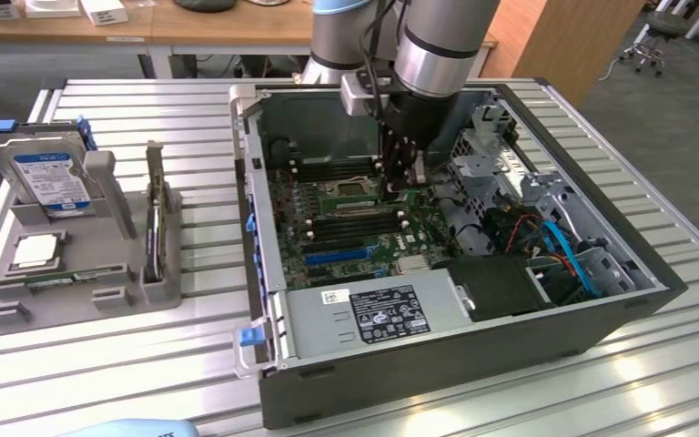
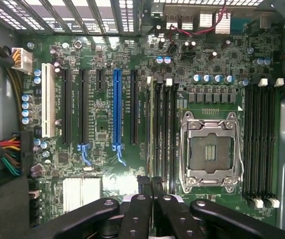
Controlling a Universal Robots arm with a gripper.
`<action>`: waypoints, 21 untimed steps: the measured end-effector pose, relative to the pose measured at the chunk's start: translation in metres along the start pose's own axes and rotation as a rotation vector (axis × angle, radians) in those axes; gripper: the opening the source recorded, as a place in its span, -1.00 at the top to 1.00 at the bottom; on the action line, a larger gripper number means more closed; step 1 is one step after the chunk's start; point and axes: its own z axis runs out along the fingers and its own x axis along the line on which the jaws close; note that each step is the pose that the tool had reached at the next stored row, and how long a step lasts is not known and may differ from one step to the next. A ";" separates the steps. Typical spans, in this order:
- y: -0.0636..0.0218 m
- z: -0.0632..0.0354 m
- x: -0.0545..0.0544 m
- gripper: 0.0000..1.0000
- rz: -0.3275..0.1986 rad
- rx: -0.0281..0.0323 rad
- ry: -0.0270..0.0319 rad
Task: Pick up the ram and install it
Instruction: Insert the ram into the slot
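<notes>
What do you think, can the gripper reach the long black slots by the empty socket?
Probably yes. The computer case lies open, and the gripper, holding the ram, hangs right over those memory slots with nothing across them.

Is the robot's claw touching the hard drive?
Apart. In the exterior view the hard drive stands in its holder, while the gripper is inside the computer case.

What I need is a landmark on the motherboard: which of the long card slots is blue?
The blue slot, one black slot away from the memory slots. Its neighbours are black and the far end slot is white.
</notes>
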 end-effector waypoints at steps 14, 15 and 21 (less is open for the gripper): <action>-0.0001 0.0138 0.000 0.76 0.000 0.0003 0.0000; -0.0001 0.0147 0.000 0.76 0.000 0.0003 0.0000; -0.0001 0.0206 0.000 0.76 0.000 0.0004 0.0001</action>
